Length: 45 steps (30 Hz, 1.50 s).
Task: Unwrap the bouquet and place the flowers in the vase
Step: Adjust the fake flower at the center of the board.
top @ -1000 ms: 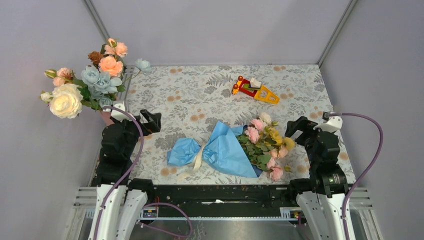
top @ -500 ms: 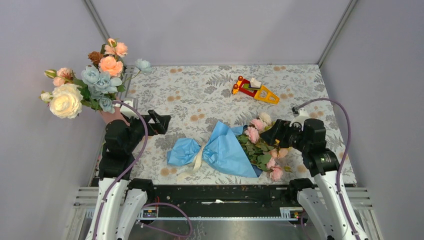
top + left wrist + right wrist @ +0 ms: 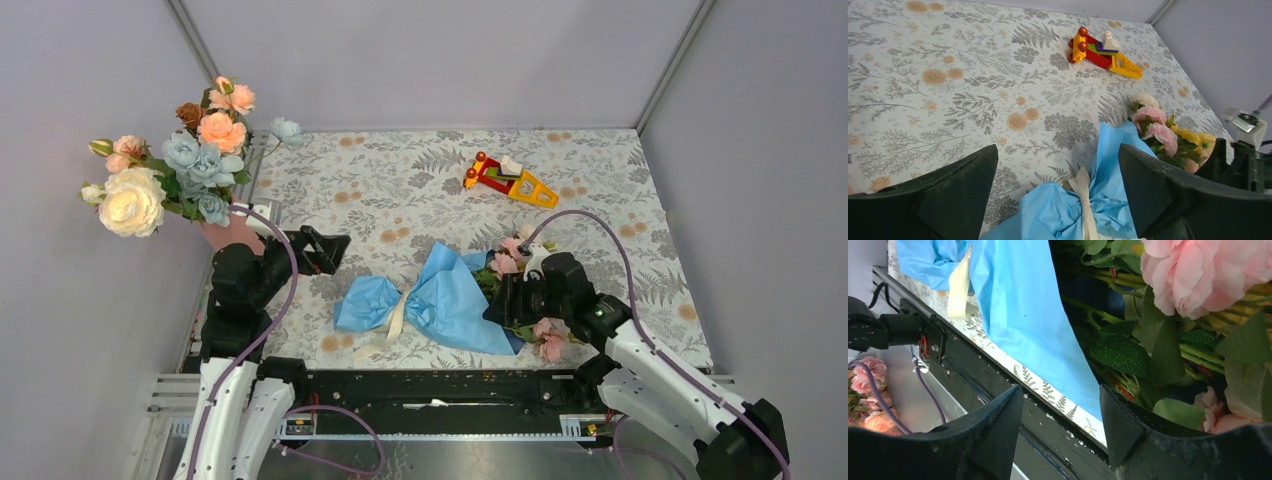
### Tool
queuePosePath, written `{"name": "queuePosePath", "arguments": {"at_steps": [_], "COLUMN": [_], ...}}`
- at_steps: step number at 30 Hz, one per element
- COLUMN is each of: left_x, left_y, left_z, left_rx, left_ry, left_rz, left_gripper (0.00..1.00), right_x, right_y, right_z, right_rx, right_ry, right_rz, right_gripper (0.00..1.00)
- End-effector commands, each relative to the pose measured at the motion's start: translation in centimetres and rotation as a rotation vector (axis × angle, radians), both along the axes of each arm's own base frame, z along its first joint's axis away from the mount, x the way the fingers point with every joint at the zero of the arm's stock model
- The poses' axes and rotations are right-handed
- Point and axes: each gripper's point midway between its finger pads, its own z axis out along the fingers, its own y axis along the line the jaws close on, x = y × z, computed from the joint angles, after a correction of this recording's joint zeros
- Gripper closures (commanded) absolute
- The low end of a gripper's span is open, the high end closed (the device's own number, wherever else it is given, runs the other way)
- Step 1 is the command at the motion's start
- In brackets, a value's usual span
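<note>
The bouquet (image 3: 445, 303) lies on its side near the table's front edge. Its crinkled blue paper (image 3: 1058, 215) is tied with a cream ribbon (image 3: 398, 310). The flowers (image 3: 512, 262), small pink, yellow and cream roses, stick out of its right end. My right gripper (image 3: 503, 303) hangs low over the stems and leaves (image 3: 1128, 355) where the paper opens. Its jaws are open and the blue paper shows between them in the right wrist view (image 3: 1060, 390). My left gripper (image 3: 335, 255) is wide open to the left of the bouquet and points at it. The salmon-pink vase (image 3: 230, 234) stands at the far left.
Large peach, dusty-blue and cream blooms (image 3: 185, 165) fill the vase and lean over the table's left edge. A red-and-yellow toy (image 3: 510, 180) lies at the back of the patterned tabletop (image 3: 400, 190). A black rail (image 3: 998, 390) runs along the front edge below the right gripper.
My right arm has swung left and down from the table's right side onto the flower end, its jaws narrowing. My left gripper has edged right towards the bouquet.
</note>
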Motion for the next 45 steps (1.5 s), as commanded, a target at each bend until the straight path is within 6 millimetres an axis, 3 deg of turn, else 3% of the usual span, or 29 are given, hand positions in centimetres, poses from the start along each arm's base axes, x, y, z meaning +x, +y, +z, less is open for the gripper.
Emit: {"name": "queuePosePath", "arguments": {"at_steps": [1, 5, 14, 17, 23, 25, 31, 39, 45], "left_x": [-0.2, -0.2, 0.1, 0.1, 0.3, 0.2, -0.1, -0.9, -1.4], "left_y": [-1.4, -1.5, -1.7, -1.9, -2.1, -2.3, -3.0, -4.3, -5.4], "left_z": [1.5, 1.5, 1.1, 1.1, 0.7, 0.7, 0.6, 0.4, 0.1], "left_rx": [-0.034, -0.031, -0.034, -0.034, -0.036, -0.037, -0.042, -0.037, -0.036], "left_ry": [-0.059, -0.06, -0.036, -0.031, -0.007, -0.005, 0.004, 0.006, 0.021], "left_rz": [-0.081, -0.083, -0.096, -0.107, -0.122, -0.13, -0.174, -0.235, -0.285], "left_gripper": [0.01, 0.01, 0.03, 0.1, 0.17, 0.21, 0.25, 0.25, 0.25], "right_x": [1.9, 2.0, 2.0, 2.1, 3.6, 4.4, 7.2, 12.6, 15.1], "right_y": [0.8, 0.8, 1.7, 1.8, 1.0, 0.4, -0.6, 0.5, 1.5], "right_z": [0.2, -0.8, -2.3, -2.8, -2.1, -1.7, -0.9, 0.4, -0.1], "right_rx": [-0.023, -0.071, -0.09, -0.098, -0.164, -0.219, -0.412, -0.545, -0.578], "right_ry": [-0.082, -0.088, -0.078, -0.066, -0.121, -0.154, -0.231, -0.332, -0.356], "right_rz": [-0.033, -0.024, 0.005, 0.011, -0.031, -0.035, 0.016, 0.022, 0.023], "right_gripper": [0.36, 0.38, 0.52, 0.55, 0.93, 1.0, 1.0, 1.0, 1.0]}}
